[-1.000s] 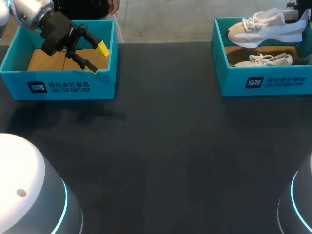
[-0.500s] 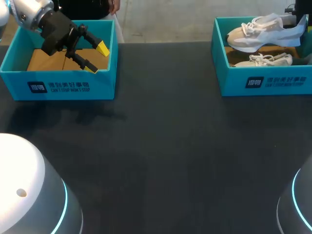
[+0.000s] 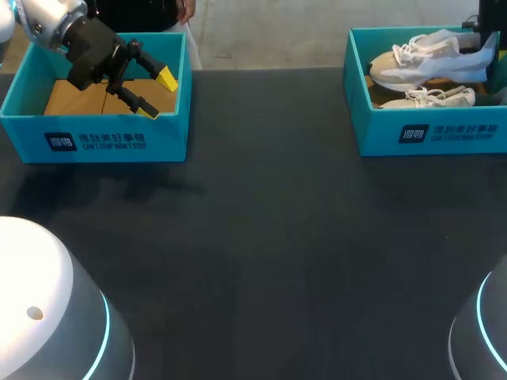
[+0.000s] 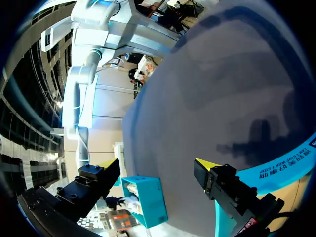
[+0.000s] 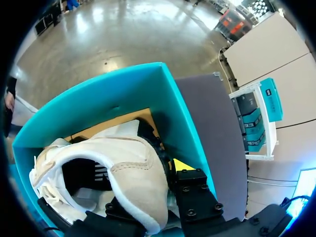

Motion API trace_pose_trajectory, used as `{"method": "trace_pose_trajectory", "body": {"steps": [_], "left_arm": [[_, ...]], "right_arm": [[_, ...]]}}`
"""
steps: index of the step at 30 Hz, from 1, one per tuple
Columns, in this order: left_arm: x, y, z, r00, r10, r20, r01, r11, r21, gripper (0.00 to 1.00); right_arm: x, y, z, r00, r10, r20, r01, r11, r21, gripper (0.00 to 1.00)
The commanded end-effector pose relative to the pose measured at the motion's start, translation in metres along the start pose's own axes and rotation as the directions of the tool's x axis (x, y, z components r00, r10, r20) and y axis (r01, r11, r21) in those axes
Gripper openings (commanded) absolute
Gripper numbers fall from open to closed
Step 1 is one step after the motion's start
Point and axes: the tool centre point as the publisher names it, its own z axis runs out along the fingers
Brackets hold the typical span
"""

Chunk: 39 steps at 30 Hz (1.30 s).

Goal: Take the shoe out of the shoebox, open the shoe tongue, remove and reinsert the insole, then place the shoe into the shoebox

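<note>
A white and beige shoe (image 3: 428, 57) hangs low over the right teal shoebox (image 3: 432, 134), toe pointing left. My right gripper (image 3: 486, 41) is shut on its heel; in the right wrist view the heel (image 5: 136, 173) fills the gap between the fingers (image 5: 183, 166) of the right gripper (image 5: 150, 195). A second, similar shoe (image 3: 429, 97) lies on the box floor under it. My left gripper (image 3: 158, 95) hangs open over the left teal shoebox (image 3: 95, 142) with nothing between its fingers. In the left wrist view, the left gripper (image 4: 155, 165) looks across the table at the far box (image 4: 148, 202).
The left box holds only brown cardboard (image 3: 67, 99). A dark tabletop (image 3: 261, 237) stretches between and in front of the two boxes. The white domes of my arm bases (image 3: 40, 317) sit at the near corners.
The right gripper has lowered the held shoe a little toward the box. The left arm has not moved.
</note>
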Motion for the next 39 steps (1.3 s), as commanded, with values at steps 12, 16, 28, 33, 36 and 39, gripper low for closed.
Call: {"method": "trace_pose_trajectory", "body": {"steps": [12,16,28,33,36,39], "left_arm": [[0.000,0.000,0.000,1.000,0.001,-0.002,-0.001,1.000,0.000,1.00],[0.000,0.000,0.000,1.000,0.001,-0.002,-0.001,1.000,0.000,1.00],[0.000,0.000,0.000,1.000,0.001,-0.002,-0.001,1.000,0.000,1.00],[0.000,0.000,0.000,1.000,0.001,-0.002,-0.001,1.000,0.000,1.00],[0.000,0.000,0.000,1.000,0.001,-0.002,-0.001,1.000,0.000,1.00],[0.000,0.000,0.000,1.000,0.001,-0.002,-0.001,1.000,0.000,1.00]], "right_arm": [[0.008,0.011,0.021,1.000,-0.001,-0.002,0.001,1.000,0.023,0.00],[0.010,0.011,0.027,1.000,0.003,-0.003,-0.003,1.000,0.030,0.00],[0.012,0.012,0.041,1.000,0.008,-0.019,-0.007,1.000,0.030,0.00],[0.013,0.013,0.047,1.000,0.008,-0.019,-0.007,0.999,0.032,0.00],[0.015,0.012,0.051,1.000,0.006,-0.017,-0.005,0.999,0.036,0.00],[0.016,0.012,0.053,1.000,0.005,-0.013,-0.005,0.999,0.039,0.00]]}}
